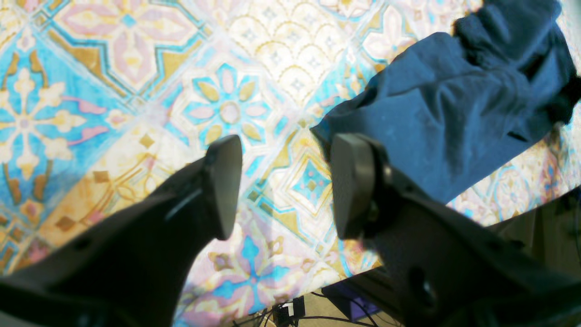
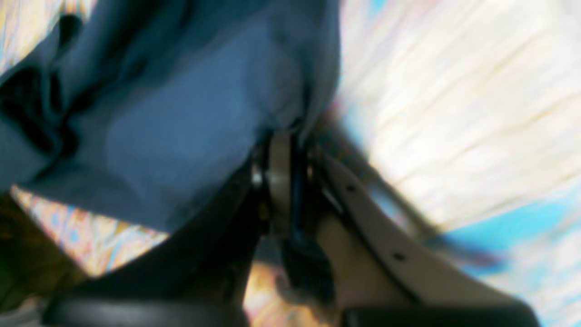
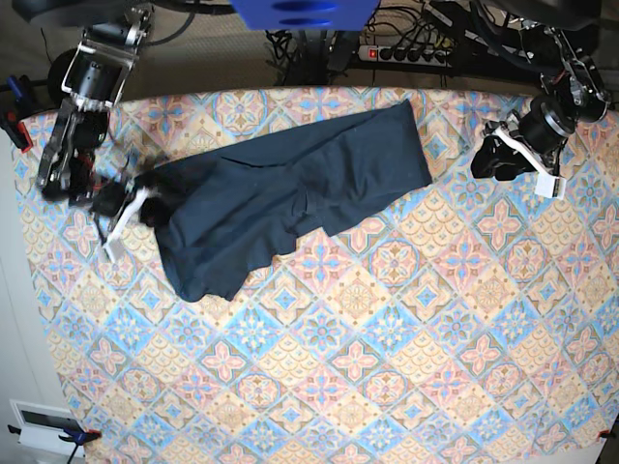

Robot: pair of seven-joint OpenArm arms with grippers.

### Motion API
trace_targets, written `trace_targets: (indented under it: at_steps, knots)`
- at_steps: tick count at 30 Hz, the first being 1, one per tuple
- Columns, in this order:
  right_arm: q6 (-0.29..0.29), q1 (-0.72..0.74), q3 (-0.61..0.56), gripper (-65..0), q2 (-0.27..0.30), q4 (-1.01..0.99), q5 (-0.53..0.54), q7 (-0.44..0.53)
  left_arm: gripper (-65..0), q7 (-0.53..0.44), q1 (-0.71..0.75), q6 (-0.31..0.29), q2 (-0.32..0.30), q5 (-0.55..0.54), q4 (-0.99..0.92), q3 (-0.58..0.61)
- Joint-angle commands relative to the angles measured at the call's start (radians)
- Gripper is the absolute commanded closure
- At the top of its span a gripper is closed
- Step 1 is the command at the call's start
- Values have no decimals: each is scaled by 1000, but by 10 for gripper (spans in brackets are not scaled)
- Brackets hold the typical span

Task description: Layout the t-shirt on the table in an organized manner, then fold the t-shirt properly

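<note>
The dark navy t-shirt [image 3: 280, 198] lies crumpled and partly spread on the far left part of the patterned table [image 3: 387, 338]. My right gripper [image 3: 143, 206] sits at the shirt's left edge. In the right wrist view, which is blurred, this gripper [image 2: 297, 181] is shut with a fold of the t-shirt [image 2: 181, 127] pinched between its fingers. My left gripper [image 3: 490, 161] hovers over the table to the right of the shirt, apart from it. In the left wrist view it [image 1: 288, 181] stands open and empty, with the t-shirt [image 1: 454, 113] just beyond its right finger [image 1: 352, 186].
A power strip with cables [image 3: 406, 50] lies on the floor behind the table's far edge. The table edge and more cables [image 1: 290, 313] show below the left gripper. A small white object [image 3: 44, 425] sits off the table's near left corner.
</note>
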Motion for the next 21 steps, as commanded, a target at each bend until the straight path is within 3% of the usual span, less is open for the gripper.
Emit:
trace_targets:
  at_steps: [1, 6, 15, 17, 21]
  knots:
    - [3, 38, 9, 0, 19, 17, 5, 30, -315, -20, -2, -5, -15, -10, -5, -3]
    - [3, 77, 6, 0, 19, 18, -66, 30, -315, -20, -19, -5, -15, 1, -115, 0]
    - [3, 74, 0, -1, 19, 17, -77, 38, -315, -20, -21, -5, -13, -1, -121, 1]
    - [3, 74, 0, -40, 19, 17, -142, 59, -315, -20, -21, -5, -13, -2, -121, 1]
    - [3, 75, 0, -196, 19, 23, -251, 76, -315, -20, -19, -6, -13, -2, -121, 15]
